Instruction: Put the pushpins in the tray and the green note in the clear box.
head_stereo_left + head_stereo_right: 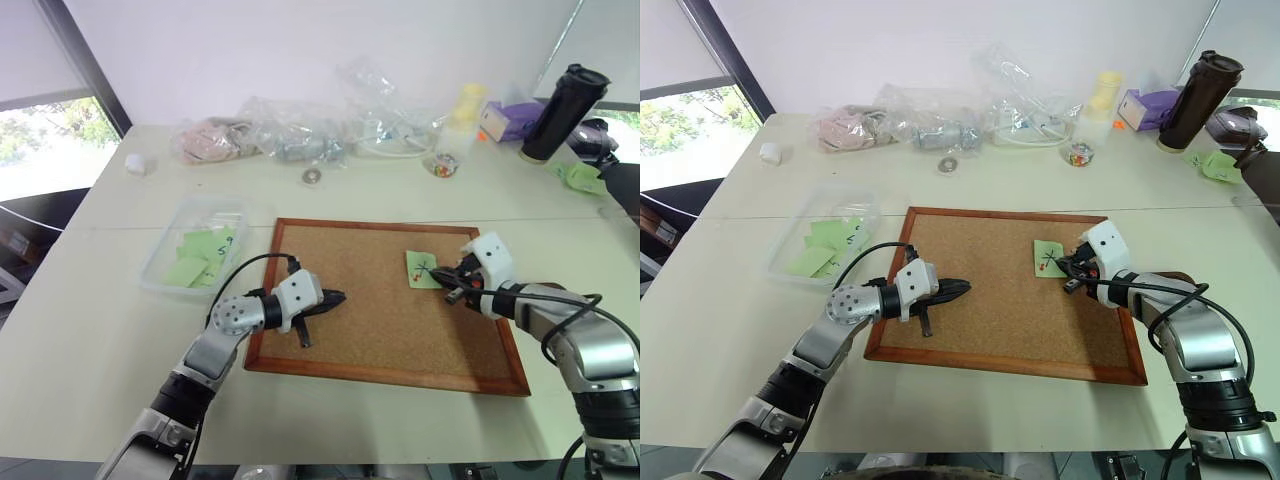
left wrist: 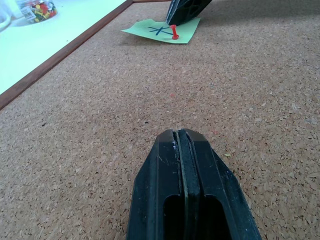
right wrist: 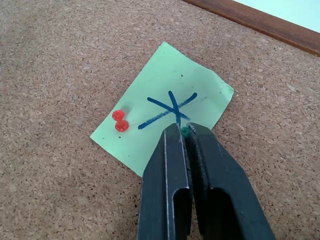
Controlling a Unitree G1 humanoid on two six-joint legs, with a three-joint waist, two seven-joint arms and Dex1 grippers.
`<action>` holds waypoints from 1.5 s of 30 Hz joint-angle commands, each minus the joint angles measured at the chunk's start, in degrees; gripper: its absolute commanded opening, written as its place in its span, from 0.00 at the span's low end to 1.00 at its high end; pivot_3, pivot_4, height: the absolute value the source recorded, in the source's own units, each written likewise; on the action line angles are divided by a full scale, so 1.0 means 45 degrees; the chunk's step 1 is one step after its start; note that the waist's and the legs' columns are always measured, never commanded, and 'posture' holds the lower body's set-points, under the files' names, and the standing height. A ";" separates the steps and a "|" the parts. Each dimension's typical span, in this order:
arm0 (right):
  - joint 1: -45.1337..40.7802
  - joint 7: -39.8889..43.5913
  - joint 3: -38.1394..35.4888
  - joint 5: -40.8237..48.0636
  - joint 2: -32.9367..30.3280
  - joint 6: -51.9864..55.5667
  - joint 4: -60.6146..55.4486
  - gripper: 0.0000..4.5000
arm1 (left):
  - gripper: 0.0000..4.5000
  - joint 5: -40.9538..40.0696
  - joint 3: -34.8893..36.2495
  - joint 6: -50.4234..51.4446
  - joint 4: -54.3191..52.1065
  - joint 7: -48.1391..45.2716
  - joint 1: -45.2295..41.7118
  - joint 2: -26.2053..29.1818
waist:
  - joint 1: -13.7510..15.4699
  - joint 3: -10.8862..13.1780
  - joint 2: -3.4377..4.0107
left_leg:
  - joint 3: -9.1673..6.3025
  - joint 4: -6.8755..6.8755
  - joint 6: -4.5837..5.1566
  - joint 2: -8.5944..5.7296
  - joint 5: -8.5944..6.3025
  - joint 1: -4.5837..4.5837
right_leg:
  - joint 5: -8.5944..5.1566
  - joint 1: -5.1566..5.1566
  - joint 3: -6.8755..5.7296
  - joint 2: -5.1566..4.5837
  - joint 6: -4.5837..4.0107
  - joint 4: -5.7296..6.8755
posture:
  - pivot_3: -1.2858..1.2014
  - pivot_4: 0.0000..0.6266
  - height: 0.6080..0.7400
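Observation:
The green note (image 3: 165, 90), marked with a blue cross, lies pinned on the cork board (image 1: 380, 320). A red pushpin (image 3: 120, 121) stands in one corner of it. My right gripper (image 3: 183, 131) is shut over the note, and a green pushpin (image 3: 184, 131) head peeks out between its fingertips. Over the board's left part my left gripper (image 1: 338, 297) hovers shut and empty, pointing toward the note. The clear box (image 1: 165, 262) sits on the table left of the board and holds several green notes. The tray is mostly hidden behind my right arm.
Crinkled plastic bags (image 1: 290, 135), a small jar of coloured pins (image 1: 442, 165) and a black bottle (image 1: 560, 115) line the table's far side. A crumpled green scrap (image 1: 583, 178) lies at the far right, a metal ring (image 1: 312, 176) behind the board.

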 commanded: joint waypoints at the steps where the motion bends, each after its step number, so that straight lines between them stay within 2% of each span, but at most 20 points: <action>1: -0.0471 -0.0186 -0.1532 0.0786 -0.0383 0.0663 -0.1631 0.02 | 0.00 0.0138 -0.0111 0.0242 0.0023 -0.0095 0.0220 0.0150 | 0.0006 0.0000 0.0000 | 0.0000 0.0000 -0.0001 0.0000 0.0000 -0.0011 | 0.0000 -0.0011 -0.0002 0.0000 0.0000 0.0001 | 0.52 0.24 1.00; 10: -0.0511 -0.0643 -0.3782 0.1812 -0.0940 0.2232 -0.2657 0.02 | 0.00 0.0161 -0.0192 0.0271 0.0210 -0.0179 0.0116 0.0055 | 0.0015 0.0005 -0.0008 | -0.0001 0.0000 0.0000 0.0002 0.0000 -0.0027 | 0.0000 -0.0018 -0.0004 -0.0002 0.0000 -0.0003 | 0.52 0.24 1.00; 13: 0.0337 -0.0714 -0.5289 0.1830 -0.1103 0.2443 -0.2382 0.02 | 0.00 0.0155 -0.0206 0.0219 0.0306 -0.0240 0.0078 0.0026 | 0.0077 0.0005 -0.0011 | -0.0002 0.0000 0.0000 0.0002 0.0000 -0.0029 | 0.0000 -0.0018 -0.0004 -0.0002 0.0000 -0.0003 | 0.52 0.24 1.00; 18: 0.1452 -0.0588 -0.6707 0.1936 -0.1350 0.2515 -0.2161 0.02 | 0.00 0.0114 -0.0240 0.0169 0.0458 -0.0373 0.0023 -0.0024 | 0.0027 0.0000 -0.0002 | -0.0006 0.0002 0.0001 -0.0001 0.0000 -0.0040 | 0.0000 -0.0018 -0.0009 -0.0003 0.0000 -0.0010 | 0.52 0.24 1.00; 21: 0.3092 -0.0311 -0.7444 0.1297 -0.1348 0.1843 -0.1392 0.02 | 0.00 0.0145 -0.0306 0.0001 0.0715 -0.0542 -0.0124 -0.0090 | 0.0075 0.0002 -0.0005 | -0.0008 0.0002 0.0001 0.0002 0.0000 -0.0031 | 0.0000 -0.0007 -0.0009 0.0000 0.0000 -0.0008 | 0.52 0.24 1.00; 27: 0.4252 -0.0238 -0.7567 0.1212 -0.0975 0.1068 -0.0825 0.02 | 0.00 0.0182 -0.0312 -0.0125 0.0902 -0.0625 -0.0183 -0.0171 | 0.0023 0.0005 0.0003 | 0.0013 0.0008 0.0006 -0.0007 -0.0002 -0.0021 | 0.0000 0.0001 0.0005 -0.0006 0.0000 -0.0016 | 0.52 0.24 1.00; 45: 0.5204 -0.0317 -0.7362 0.1176 -0.0445 0.0227 -0.0282 0.02 | 0.00 0.0196 -0.0312 -0.0240 0.0895 -0.0672 -0.0092 -0.0122 | 0.0047 0.0009 0.0016 | 0.0008 -0.0011 0.0012 -0.0003 -0.0006 0.0046 | -0.0002 0.0059 0.0006 -0.0003 0.0003 -0.0024 | 0.52 0.24 1.00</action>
